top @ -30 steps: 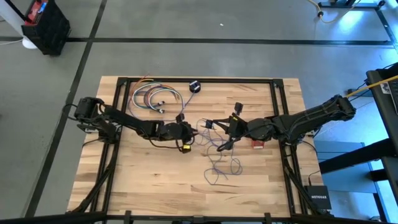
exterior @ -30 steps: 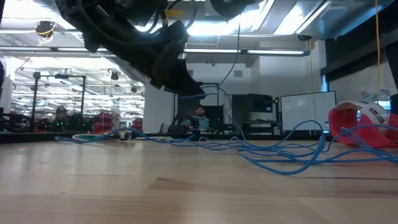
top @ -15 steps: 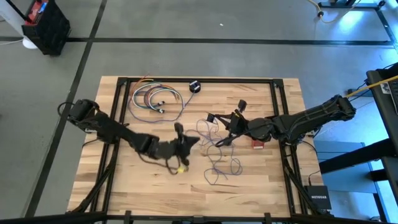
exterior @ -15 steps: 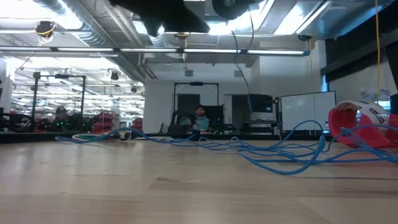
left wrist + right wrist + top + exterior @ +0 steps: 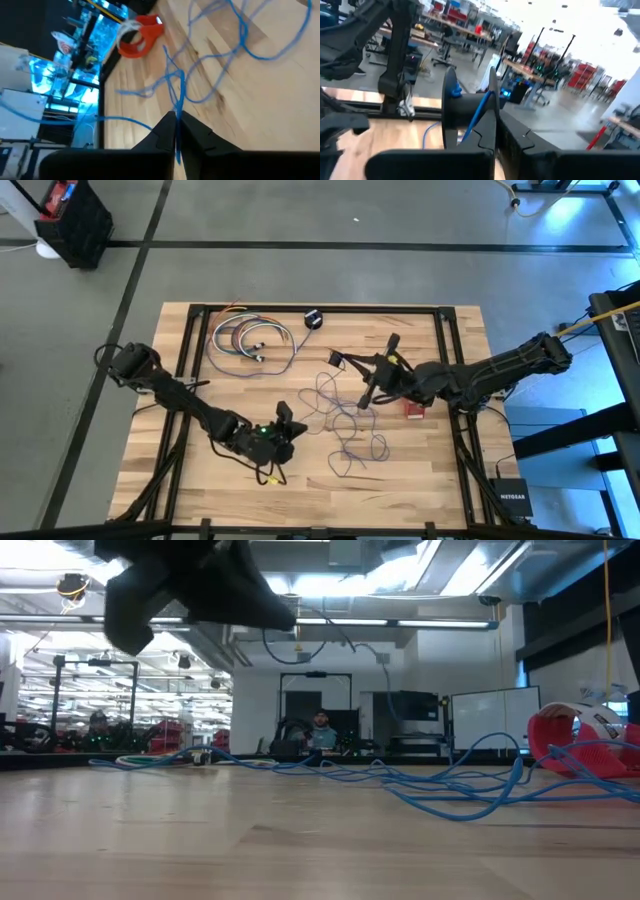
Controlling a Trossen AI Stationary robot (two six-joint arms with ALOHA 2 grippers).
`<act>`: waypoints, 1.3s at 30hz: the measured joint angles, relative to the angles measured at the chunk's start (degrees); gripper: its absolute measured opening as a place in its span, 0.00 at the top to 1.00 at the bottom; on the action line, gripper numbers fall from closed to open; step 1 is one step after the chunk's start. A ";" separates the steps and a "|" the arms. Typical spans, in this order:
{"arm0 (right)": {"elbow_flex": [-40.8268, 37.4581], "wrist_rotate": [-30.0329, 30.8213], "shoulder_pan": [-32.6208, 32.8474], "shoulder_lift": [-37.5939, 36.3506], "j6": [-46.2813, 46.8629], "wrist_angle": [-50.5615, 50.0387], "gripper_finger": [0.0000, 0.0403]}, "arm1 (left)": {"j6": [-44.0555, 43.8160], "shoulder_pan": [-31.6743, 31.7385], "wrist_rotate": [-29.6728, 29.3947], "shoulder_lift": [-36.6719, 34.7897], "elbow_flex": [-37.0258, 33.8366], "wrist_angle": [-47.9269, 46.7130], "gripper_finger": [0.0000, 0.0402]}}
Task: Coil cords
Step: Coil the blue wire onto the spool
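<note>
The thin blue cord (image 5: 345,425) lies in loose tangled loops on the middle of the counter (image 5: 420,470), running from the centre toward the near edge — one strand rises from the tangle to each hand. The small black spool at the cord's end is held up in the air by the right hand. The red-and-white tape holder (image 5: 415,411) lies beside the tangle toward the right edge, partly under the right arm.

Left hand (image 5: 284,421): positioned over the counter left of the tangle, toward the near edge. Its fingers (image 5: 192,132) are pressed together, pinching a strand of the thin blue cord, which runs out from between the tips.

Right hand (image 5: 368,395): positioned over the far part of the tangle. Its fingers (image 5: 492,125) are pressed together on the spool at the end of the same cord.

A separate coil of multicoloured wires (image 5: 250,340) and another small black spool (image 5: 313,319) lie near the far edge.
</note>
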 joint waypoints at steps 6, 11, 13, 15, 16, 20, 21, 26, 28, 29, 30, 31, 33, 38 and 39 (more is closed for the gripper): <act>0.00 -1.06 0.00 0.00 -1.24 0.95 0.97 | -5.20 1.16 0.06 0.03 -0.02 -1.95 0.86; 0.00 -1.06 0.00 -0.09 -3.41 1.45 0.97 | -14.86 0.47 0.13 0.03 1.06 -9.16 0.70; 0.00 -1.06 0.00 -0.09 -3.91 1.44 0.97 | -19.48 -0.30 0.13 0.03 1.87 -13.75 0.64; 0.00 -1.08 0.00 -0.09 -4.00 1.32 0.97 | -24.77 -1.20 0.13 0.03 2.69 -18.43 0.60; 0.00 -1.08 0.00 -0.10 -4.00 1.19 0.97 | -28.00 -1.77 0.13 0.03 3.12 -21.25 0.59; 0.00 -1.08 0.00 -0.11 -3.98 0.10 0.97 | -44.90 -4.20 0.21 0.01 3.94 -33.03 0.57; 0.00 -1.08 0.00 -0.11 -3.97 -0.11 0.97 | -50.77 -4.78 0.22 0.01 3.81 -34.83 0.57; 0.00 -1.85 0.00 -0.09 -2.80 -2.79 0.97 | -69.73 -8.66 -1.47 -0.04 1.46 -38.98 0.60; 0.00 -2.55 0.00 -0.09 -1.48 -4.26 0.97 | -73.03 -10.03 -5.75 -0.04 0.15 -37.15 0.61; 0.00 -2.64 0.00 -0.07 -1.03 -4.89 0.97 | -74.32 -10.42 -7.78 -0.06 -0.51 -35.67 0.62; 0.00 -2.66 0.00 -0.07 -0.74 -5.56 0.97 | -75.14 -10.58 -9.25 -0.06 -1.16 -33.81 0.62; 0.00 -2.66 0.00 -0.07 -0.36 -6.07 0.97 | -75.17 -10.47 -10.42 -0.06 -1.63 -31.97 0.63; 0.00 -2.70 0.00 -0.07 0.80 -6.95 0.97 | -73.18 -9.35 -12.31 -0.06 -2.28 -26.14 0.63; 0.00 -2.68 0.02 -0.07 2.38 -9.51 0.97 | -57.74 -2.98 -3.16 1.61 -3.94 -6.09 0.63; 0.00 -2.72 0.02 -0.07 3.13 -10.35 0.97 | -55.13 -1.77 -1.88 2.38 -3.96 -3.61 0.63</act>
